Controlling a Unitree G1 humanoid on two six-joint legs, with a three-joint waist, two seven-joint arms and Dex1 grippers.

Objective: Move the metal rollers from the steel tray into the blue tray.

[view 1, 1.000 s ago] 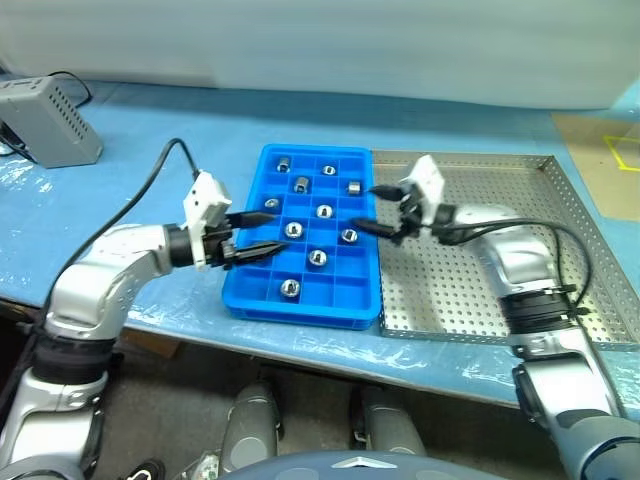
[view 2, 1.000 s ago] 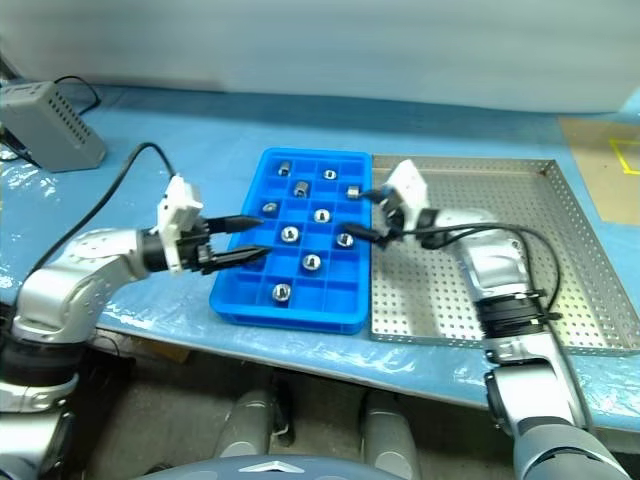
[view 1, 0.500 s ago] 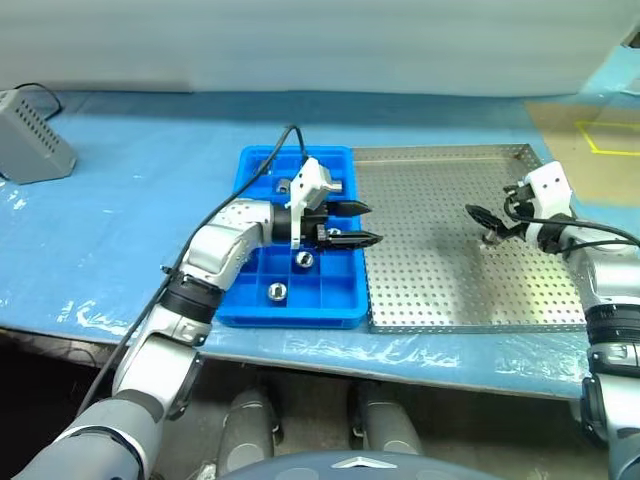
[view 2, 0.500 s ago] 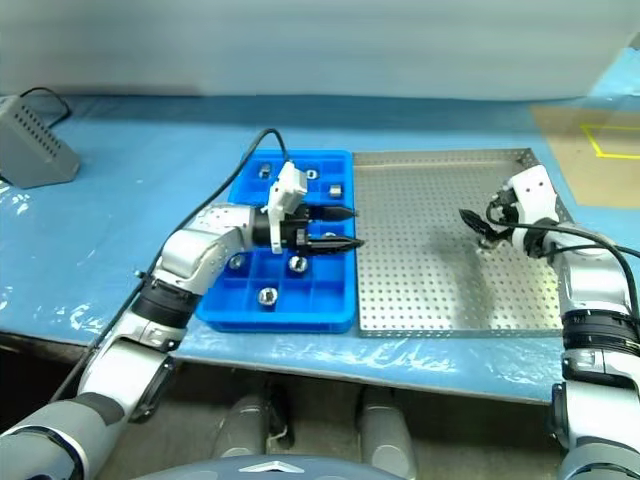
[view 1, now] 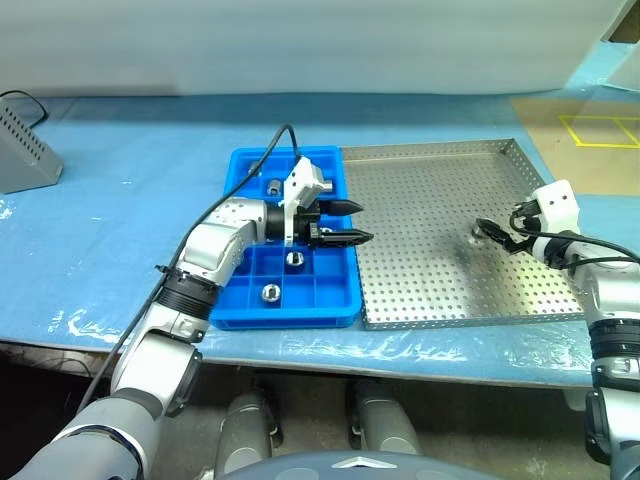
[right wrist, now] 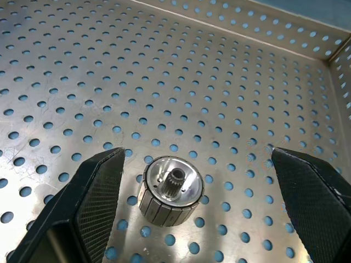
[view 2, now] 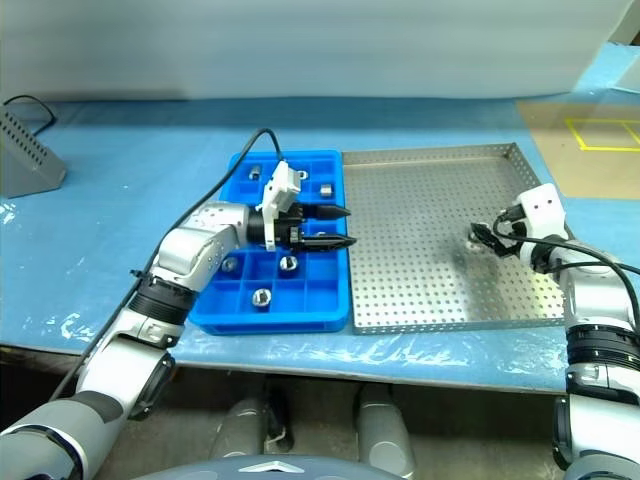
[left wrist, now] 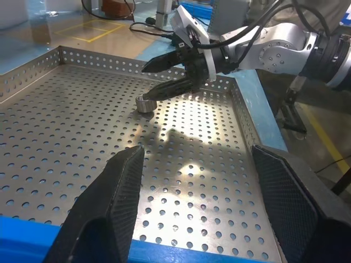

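- The steel tray (view 1: 440, 290) sits on the blue worktop (view 1: 120, 230), with the blue tray (view 1: 245, 300) touching its edge at 9 o'clock.
- One roller (right wrist: 171, 191) lies on the steel tray's perforated floor, over toward the 3 o'clock side (toothed hub facing up, ribbed wall).
- The right gripper (right wrist: 197, 203) is down low at that roller with its jaws spread wide. One finger is on each side of the roller and neither is touching it. From the left wrist view the lower fingertip looks to be right at the roller's top edge.
- The left gripper (view 1: 345, 222) hangs over the blue tray's 3 o'clock edge and points toward the steel tray. Its jaws are partly apart with nothing between them.
- The other rollers (view 1: 294, 259) already sit in the blue tray's square compartments. I can see six or seven around the left arm, one per compartment.
- A grey box (view 1: 20, 150) sits way off at the worktop's 9 o'clock end.
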